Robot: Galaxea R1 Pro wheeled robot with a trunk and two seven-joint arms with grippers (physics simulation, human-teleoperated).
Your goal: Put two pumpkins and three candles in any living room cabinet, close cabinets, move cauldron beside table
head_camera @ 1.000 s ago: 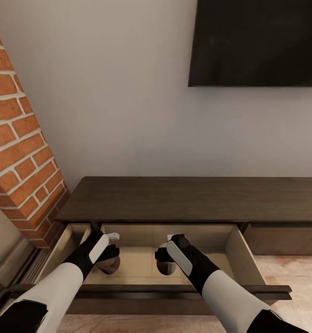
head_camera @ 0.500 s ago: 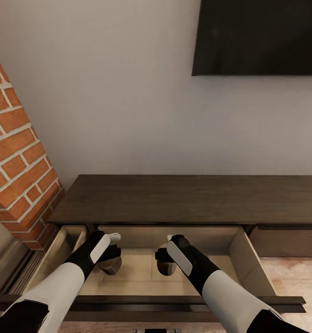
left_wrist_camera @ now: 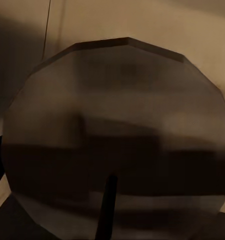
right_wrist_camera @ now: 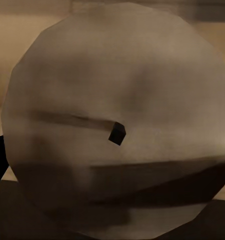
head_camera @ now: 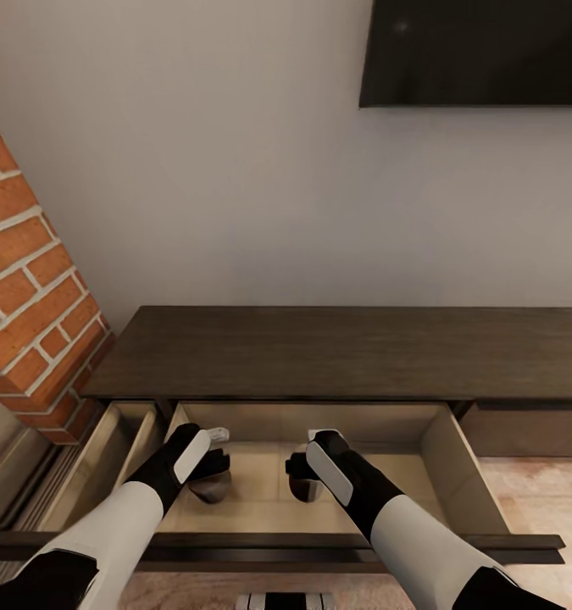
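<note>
Left gripper [head_camera: 211, 465] and right gripper [head_camera: 300, 471] are each clasping a candle [left_wrist_camera: 117, 145], the other candle [right_wrist_camera: 117, 130] likewise under its fingers, both hanging inside the cabinet's [head_camera: 336, 352] open drawer [head_camera: 442, 440].

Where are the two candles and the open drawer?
Left candle [head_camera: 211, 488], head view, its rounded side below the left pincer.
Right candle [right_wrist_camera: 117, 132], right wrist view, the flat top by the wick.
Open drawer [head_camera: 451, 462], head view, its pale right inner wall.
</note>
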